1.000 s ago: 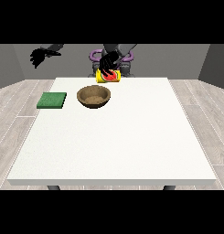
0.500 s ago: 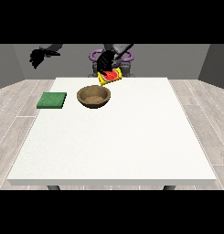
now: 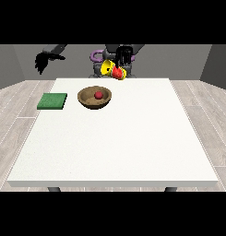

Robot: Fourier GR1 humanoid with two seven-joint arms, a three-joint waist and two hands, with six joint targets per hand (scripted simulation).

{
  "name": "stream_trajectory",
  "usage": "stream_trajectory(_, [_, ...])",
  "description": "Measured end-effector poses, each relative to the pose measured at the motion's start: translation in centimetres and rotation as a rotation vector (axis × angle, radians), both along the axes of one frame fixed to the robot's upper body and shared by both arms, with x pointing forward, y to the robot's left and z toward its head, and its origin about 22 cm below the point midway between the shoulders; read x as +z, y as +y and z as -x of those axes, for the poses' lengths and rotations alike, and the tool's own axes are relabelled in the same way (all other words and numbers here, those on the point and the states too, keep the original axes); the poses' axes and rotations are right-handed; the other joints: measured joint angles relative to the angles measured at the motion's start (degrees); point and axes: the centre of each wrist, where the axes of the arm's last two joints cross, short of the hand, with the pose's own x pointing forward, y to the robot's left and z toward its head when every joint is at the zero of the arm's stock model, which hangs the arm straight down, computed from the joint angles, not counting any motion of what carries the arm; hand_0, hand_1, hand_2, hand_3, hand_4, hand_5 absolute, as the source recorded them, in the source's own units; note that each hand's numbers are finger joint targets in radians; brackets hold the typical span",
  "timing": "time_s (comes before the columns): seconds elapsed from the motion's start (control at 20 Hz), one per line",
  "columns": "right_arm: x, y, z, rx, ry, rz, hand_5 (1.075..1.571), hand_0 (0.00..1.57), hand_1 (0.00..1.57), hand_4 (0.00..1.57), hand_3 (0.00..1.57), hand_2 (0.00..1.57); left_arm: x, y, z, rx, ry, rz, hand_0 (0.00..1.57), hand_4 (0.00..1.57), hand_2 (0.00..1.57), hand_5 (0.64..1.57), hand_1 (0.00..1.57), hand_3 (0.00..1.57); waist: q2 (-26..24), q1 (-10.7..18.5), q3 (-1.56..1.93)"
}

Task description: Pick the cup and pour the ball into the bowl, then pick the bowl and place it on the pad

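Note:
A brown wooden bowl [image 3: 94,98] sits on the white table [image 3: 119,138] near its far edge. A red ball [image 3: 99,95] lies inside the bowl. The yellow and red cup [image 3: 112,69] hangs tipped on its side above the table's far edge, up and to the right of the bowl, its yellow mouth facing the view's left. The hand at the view's right [image 3: 124,56] is shut on the cup from above. A flat green pad [image 3: 52,101] lies left of the bowl. The hand at the view's left [image 3: 44,60] is raised off the table's far left corner, fingers hanging relaxed and holding nothing.
The robot's dark body with purple parts [image 3: 97,57] stands behind the table's far edge. Grey plank floor surrounds the table. White tabletop stretches from the bowl to the front edge.
The cup has tipped back and shifted right with its hand. The red ball has left the cup and now lies in the bowl. The other hand stays raised.

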Motion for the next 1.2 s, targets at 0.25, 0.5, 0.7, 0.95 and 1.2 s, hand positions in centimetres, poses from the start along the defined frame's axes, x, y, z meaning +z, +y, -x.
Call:
stream_trajectory(0.25, [0.3,2.4,-1.7,0.009,-0.047,-0.027,1.568,0.0,0.0,0.3,0.0,0.0,-0.7,1.8,1.2,0.102,0.068,0.571,0.0,0.0,0.0,1.55,0.0,0.0,5.2,0.6,-0.6])
stream_trajectory(0.5, [0.5,6.2,-3.6,-0.002,-0.081,-0.035,1.571,0.0,0.0,0.2,0.0,0.0,-0.9,3.7,2.8,0.042,0.113,0.981,0.0,0.0,0.0,1.564,0.0,0.0,8.9,1.8,-0.42])
stream_trajectory(0.7, [0.4,9.7,-4.7,-0.052,-0.09,-0.047,1.57,0.0,0.0,0.31,0.0,0.0,-1.9,5.1,4.5,-0.093,0.161,1.18,0.0,0.0,0.0,1.564,0.0,0.0,11.0,4.8,0.0])
stream_trajectory(0.95, [-0.3,13.0,-5.6,-0.115,-0.093,-0.064,1.569,0.0,0.0,0.31,0.0,0.0,-3.0,7.5,5.3,-0.224,0.174,1.281,0.0,0.0,0.0,1.564,0.0,0.0,13.3,7.2,0.4])
stream_trajectory(1.2, [-1.8,13.8,-6.1,-0.143,-0.065,-0.069,1.567,0.0,0.0,0.25,0.0,0.0,-2.9,11.2,5.7,-0.25,0.192,1.315,0.0,0.0,0.0,1.565,0.0,0.0,12.6,7.8,0.55])
